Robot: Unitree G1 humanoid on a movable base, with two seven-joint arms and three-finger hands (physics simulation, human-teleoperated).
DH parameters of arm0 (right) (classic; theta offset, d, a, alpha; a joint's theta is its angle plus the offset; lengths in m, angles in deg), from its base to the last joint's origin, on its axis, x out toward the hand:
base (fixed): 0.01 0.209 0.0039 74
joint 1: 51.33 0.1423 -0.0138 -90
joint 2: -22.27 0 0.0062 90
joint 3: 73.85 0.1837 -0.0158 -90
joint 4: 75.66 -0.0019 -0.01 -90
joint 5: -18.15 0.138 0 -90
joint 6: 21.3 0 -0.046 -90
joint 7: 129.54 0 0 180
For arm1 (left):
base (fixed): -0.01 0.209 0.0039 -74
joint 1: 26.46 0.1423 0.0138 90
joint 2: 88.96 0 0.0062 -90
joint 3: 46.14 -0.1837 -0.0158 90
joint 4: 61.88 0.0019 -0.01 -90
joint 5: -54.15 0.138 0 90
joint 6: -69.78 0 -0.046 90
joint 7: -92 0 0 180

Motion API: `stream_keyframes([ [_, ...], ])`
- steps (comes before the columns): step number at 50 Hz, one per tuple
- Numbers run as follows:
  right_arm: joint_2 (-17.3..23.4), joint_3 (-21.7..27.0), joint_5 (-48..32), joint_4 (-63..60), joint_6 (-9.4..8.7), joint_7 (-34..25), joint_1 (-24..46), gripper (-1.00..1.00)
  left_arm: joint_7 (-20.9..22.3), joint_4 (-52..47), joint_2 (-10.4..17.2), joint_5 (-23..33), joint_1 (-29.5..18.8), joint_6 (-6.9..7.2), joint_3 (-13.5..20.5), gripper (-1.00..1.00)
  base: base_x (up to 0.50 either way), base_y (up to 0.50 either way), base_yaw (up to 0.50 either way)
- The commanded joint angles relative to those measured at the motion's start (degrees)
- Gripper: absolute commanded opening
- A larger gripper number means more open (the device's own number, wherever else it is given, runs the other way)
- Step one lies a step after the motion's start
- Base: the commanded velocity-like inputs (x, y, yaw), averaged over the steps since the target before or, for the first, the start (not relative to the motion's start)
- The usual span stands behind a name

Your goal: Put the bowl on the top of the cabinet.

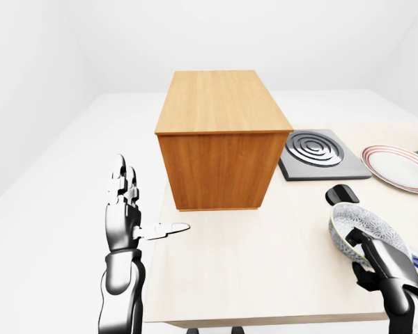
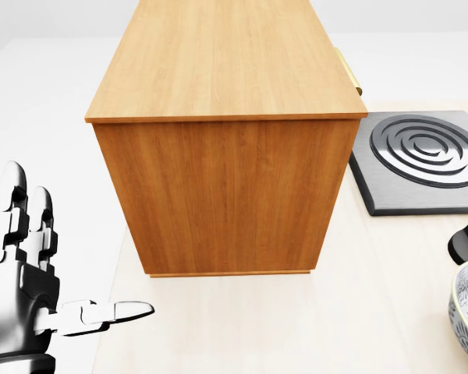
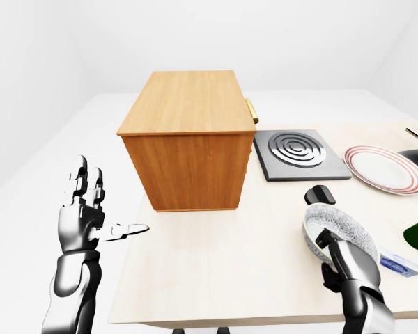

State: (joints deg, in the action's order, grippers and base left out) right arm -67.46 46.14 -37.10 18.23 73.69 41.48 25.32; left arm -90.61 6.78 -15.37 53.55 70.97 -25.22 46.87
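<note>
bowl (image 3: 339,230) sits tilted in the right hand (image 3: 343,263) grasping its rim, cabinet (image 3: 188,142) up-left of it; left hand (image 1: 125,219) released.

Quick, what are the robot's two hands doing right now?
Left hand: open, fingers spread, holding nothing.
Right hand: closed on the rim of the bowl.

A patterned glass-like bowl with a white rim (image 1: 366,227), tilted, sits low at the left-eye view's right, well apart from the tall, plain-topped wooden cabinet (image 1: 219,139) at centre.
</note>
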Motion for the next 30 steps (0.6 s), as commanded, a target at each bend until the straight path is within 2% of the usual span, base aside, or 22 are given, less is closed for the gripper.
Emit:
stream_keyframes([
  [1, -1.6, 5.0, 5.8, -12.9, 0.0, -9.9, 0.5, -1.0, -0.1, 0.6, 0.0, -0.1, -0.3, 0.0, 0.1, 1.0, 0.0, 0.0, 0.0],
  [3, -2.1, 6.1, 6.5, -14.7, 0.0, -11.5, 0.9, -1.0, -0.1, 0.8, 0.0, -0.1, -0.4, 0.0, 0.2, 1.0, 0.0, 0.0, 0.0],
  [8, -2.8, 11.9, 12.7, -28.3, 0.0, -22.2, 2.4, -1.0, -0.3, 0.4, 0.0, -0.1, -0.4, 0.0, 0.2, 1.0, 0.0, 0.0, 0.0],
  [11, -2.9, 14.2, 15.3, -33.3, 0.0, -26.3, 3.7, -1.0, -0.4, 1.0, 0.0, -0.2, -0.7, 0.0, 0.2, 1.0, 0.0, 0.0, 0.0],
  [15, -1.3, 16.5, 18.9, -39.8, 0.0, -31.0, 6.2, -1.0, -0.5, 0.4, 0.0, -0.2, -0.6, 0.0, 0.2, 1.0, 0.0, 0.0, 0.0],
  [20, 4.3, 15.8, 19.3, -41.4, -0.02, -31.0, 12.0, -1.0, -0.3, 0.9, 0.1, -0.3, -0.6, 0.0, 0.0, 1.0, 0.0, 0.0, 0.0],
  [23, 10.3, 11.2, 16.3, -35.4, -4.11, -31.0, 18.5, -1.0, -0.1, 1.0, 0.1, -0.4, -0.5, 0.0, 0.0, 1.0, 0.0, 0.0, 0.0],
  [25, 13.4, 7.6, 15.8, -31.1, -8.17, -31.0, 23.0, -1.0, 0.1, 0.7, 0.1, -0.4, -0.4, 0.0, -0.1, 1.0, 0.0, 0.0, 0.0],
  [26, 15.8, 5.3, 14.5, -27.2, -8.84, -29.7, 25.8, -1.0, 0.1, 0.8, 0.1, -0.5, -0.4, 0.0, -0.1, 1.0, 0.0, 0.0, 0.0],
  [27, 17.7, 3.8, 13.4, -24.6, -8.42, -27.9, 27.4, -1.0, 0.2, 0.7, 0.1, -0.5, -0.4, 0.0, -0.2, 1.0, 0.0, 0.0, 0.0],
  [28, 20.0, 0.6, 14.3, -19.9, -10.0, -28.4, 33.4, -1.0, 0.3, 1.2, 0.1, -0.5, -0.6, 0.0, -0.1, 1.0, 0.0, 0.0, 0.0],
  [30, 23.7, -2.6, 13.1, -14.1, -10.0, -25.6, 37.7, -1.0, 0.3, 1.3, 0.1, -0.6, -0.7, 0.0, 0.0, 1.0, 0.0, 0.0, 0.0],
])
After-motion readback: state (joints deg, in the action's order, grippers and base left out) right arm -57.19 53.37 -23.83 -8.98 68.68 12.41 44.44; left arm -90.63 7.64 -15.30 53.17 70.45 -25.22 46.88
